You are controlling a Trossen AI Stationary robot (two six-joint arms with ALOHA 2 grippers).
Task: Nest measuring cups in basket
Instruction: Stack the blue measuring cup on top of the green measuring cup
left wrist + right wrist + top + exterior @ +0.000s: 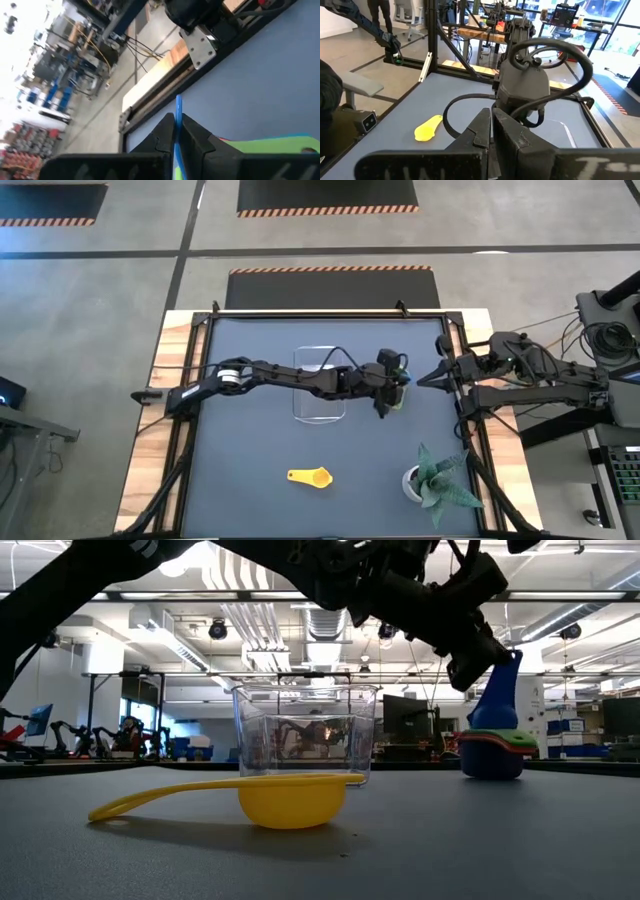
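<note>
While the left gripper (pixel 384 402) pinches the blue cup's handle (pixel 505 678) atop the stack, the basket (pixel 320 385) at nine o'clock awaits transfer; the right gripper (pixel 425 378) idles closed.

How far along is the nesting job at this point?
Done: several cups sit nested in a stack on the table. In hand: the left gripper is shut on the blue cup's handle. Left: the yellow cup lies apart, and the basket holds no cups. The right gripper waits shut.

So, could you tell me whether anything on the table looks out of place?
The yellow cup lies alone at the table's near side, apart from the stacked cups that the left gripper holds by the blue handle. The basket is empty.
</note>
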